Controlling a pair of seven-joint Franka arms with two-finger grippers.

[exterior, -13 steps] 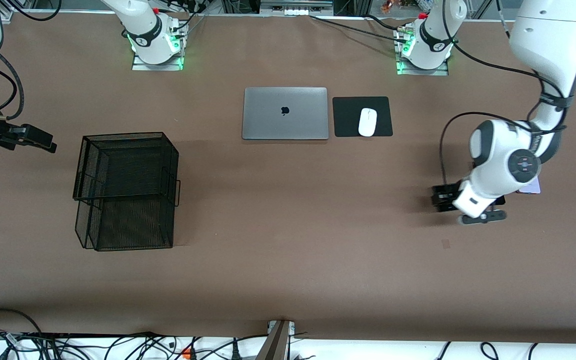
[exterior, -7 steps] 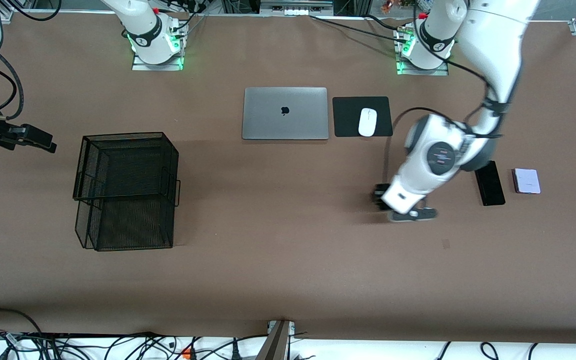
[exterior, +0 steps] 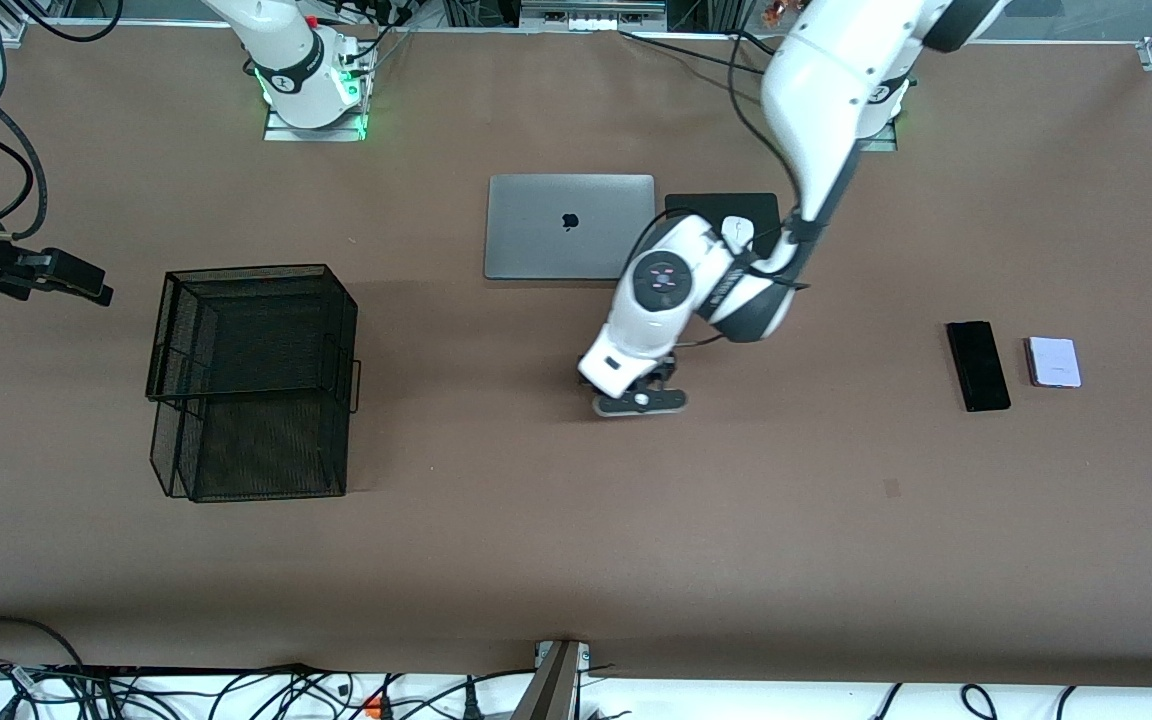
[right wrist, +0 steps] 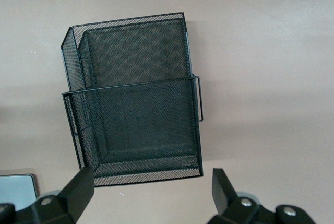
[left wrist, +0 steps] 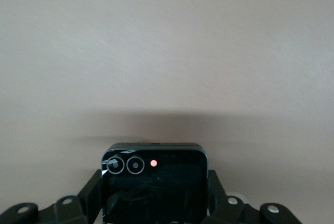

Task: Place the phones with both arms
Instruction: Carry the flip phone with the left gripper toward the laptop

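At the left edge of the front view the right gripper is held waiting over bare table beside the mesh basket; in the right wrist view its fingers are seen spread wide with nothing between them, the basket lying below. At centre frame the left gripper hangs over open brown table, lower in the frame than the closed laptop and the mouse on its black pad. In the left wrist view the small black phone is seen pinched by its side edges between the jaws, its lenses at the outer end. The coming move is judged to turn on the basket's position: it lies well apart from the held phone, toward the right arm's end, so either a long carry or a hand-over to the nearer, waiting right arm is called for. At right of frame the slim black phone and the white phone lie flat just beside each other, the slab's long axis running roughly up and down the frame. Ample free surface is left around all of them.
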